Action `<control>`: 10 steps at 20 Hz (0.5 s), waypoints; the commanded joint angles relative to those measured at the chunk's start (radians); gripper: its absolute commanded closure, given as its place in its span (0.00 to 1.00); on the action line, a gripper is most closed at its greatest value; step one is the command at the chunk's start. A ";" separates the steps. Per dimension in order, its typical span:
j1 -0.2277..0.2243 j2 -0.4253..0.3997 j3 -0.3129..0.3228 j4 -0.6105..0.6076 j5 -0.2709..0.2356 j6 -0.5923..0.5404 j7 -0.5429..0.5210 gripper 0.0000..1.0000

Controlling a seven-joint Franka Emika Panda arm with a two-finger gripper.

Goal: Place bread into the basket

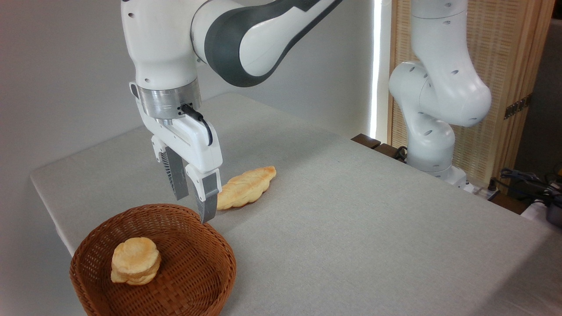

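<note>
The long braided golden-tan bread lies on the grey table, just beyond the basket's far rim. The reddish-brown wicker basket stands at the front left with a small round stacked bun inside it. My gripper hangs open and empty over the basket's far rim, its near finger covering the bread's left end in the picture. The fingers stand above the table and touch neither bread nor basket as far as I can see.
The arm's white base stands at the table's right back edge, with cables beside it. The grey table stretches to the right of the basket. A wooden screen is behind.
</note>
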 commanded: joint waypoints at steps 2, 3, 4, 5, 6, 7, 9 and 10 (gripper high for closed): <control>-0.003 -0.007 0.017 0.008 -0.016 -0.020 -0.002 0.00; -0.003 -0.007 0.017 0.008 -0.016 -0.020 -0.002 0.00; -0.003 -0.007 0.017 0.008 -0.016 -0.020 -0.002 0.00; -0.005 -0.007 0.017 0.008 -0.016 -0.020 -0.003 0.00; -0.005 -0.007 0.017 0.008 -0.016 -0.020 -0.002 0.00; -0.005 -0.006 0.017 0.008 -0.016 -0.020 -0.003 0.00; -0.005 -0.006 0.017 0.008 -0.016 -0.020 -0.002 0.00; -0.005 -0.006 0.017 0.008 -0.016 -0.020 -0.002 0.00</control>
